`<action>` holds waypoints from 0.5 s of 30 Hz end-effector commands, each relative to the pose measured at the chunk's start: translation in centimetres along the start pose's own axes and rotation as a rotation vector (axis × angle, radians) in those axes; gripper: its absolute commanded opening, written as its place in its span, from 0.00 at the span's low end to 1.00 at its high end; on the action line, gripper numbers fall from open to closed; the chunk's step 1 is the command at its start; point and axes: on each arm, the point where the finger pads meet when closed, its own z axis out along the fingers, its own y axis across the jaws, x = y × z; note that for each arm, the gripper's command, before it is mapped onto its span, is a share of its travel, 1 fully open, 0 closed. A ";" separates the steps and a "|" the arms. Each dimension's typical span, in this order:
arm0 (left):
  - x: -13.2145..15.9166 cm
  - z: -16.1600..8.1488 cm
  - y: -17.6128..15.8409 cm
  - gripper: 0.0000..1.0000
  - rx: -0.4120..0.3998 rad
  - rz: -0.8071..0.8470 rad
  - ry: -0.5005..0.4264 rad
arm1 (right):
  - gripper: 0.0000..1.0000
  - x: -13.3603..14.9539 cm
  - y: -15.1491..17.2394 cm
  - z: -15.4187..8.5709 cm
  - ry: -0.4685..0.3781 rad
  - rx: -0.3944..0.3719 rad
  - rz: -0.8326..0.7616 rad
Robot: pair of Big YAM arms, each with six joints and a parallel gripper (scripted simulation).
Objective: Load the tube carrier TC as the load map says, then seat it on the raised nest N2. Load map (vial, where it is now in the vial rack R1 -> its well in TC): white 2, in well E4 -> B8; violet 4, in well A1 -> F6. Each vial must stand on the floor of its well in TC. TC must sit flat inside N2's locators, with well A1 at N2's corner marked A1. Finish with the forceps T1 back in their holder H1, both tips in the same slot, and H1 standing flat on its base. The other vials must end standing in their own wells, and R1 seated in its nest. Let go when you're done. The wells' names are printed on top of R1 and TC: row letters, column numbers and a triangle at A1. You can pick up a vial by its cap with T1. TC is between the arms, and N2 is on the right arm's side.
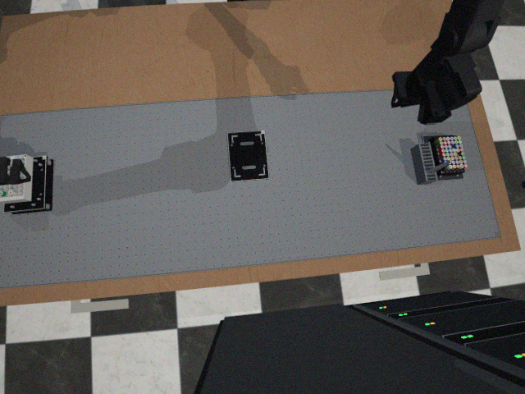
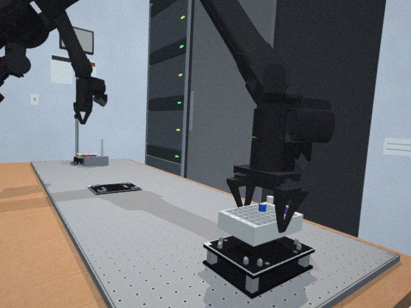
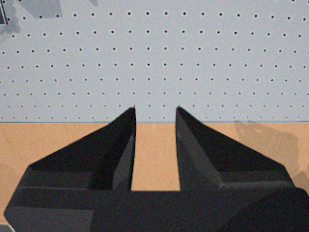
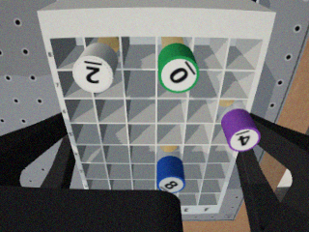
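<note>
Right pincer clamps the raised tube carrier

Top: the right pincer [image 1: 15, 170] grips the white tube carrier [image 1: 26, 186] [image 2: 236, 228] [image 4: 159, 24] beside black raised nest N2 [image 1: 38, 182] [image 2: 279, 254].

Exterior: the right pincer [image 2: 262, 217] points downward, holding the boxy, matte carrier above N2's plate; the left pincer [image 2: 83, 122] hangs downward, well apart.

Left wrist: the left pincer [image 3: 155, 116] is partly open, gripping nothing, over perforated grey board [image 3: 154, 58] and wood-grained surface [image 3: 154, 159].

Right wrist: the right pincer [image 4: 155, 116] straddles square wells holding cylindrical-capped white 2 [image 4: 94, 70] and violet 4 [image 4: 240, 130].

Lab, perforated grey board on a wooden worktop [image 1: 518, 248] [image 2: 406, 291], server rack [image 1: 360, 306] [image 2: 189, 99] with green lights, checkered floor [image 1: 131, 360]
</note>
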 end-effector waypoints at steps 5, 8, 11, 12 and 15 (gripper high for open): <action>-1.0 -0.4 0.1 0.25 -0.006 -0.004 -0.020 | 0.00 -0.7 -2.5 -1.1 -0.027 0.037 -0.006; -1.0 -0.4 0.1 0.25 -0.006 -0.004 -0.020 | 0.00 -0.7 -2.5 -1.1 -0.026 0.037 -0.005; -1.0 -0.4 0.1 0.25 -0.006 -0.004 -0.020 | 0.00 -0.7 -2.5 -1.1 -0.025 0.036 -0.005; -1.0 -0.4 0.1 0.25 -0.006 -0.004 -0.020 | 0.00 -0.7 -2.5 -1.1 -0.025 0.035 -0.004; -1.0 -0.4 0.1 0.25 -0.006 -0.004 -0.020 | 0.00 -0.7 -2.5 -1.1 -0.024 0.035 -0.004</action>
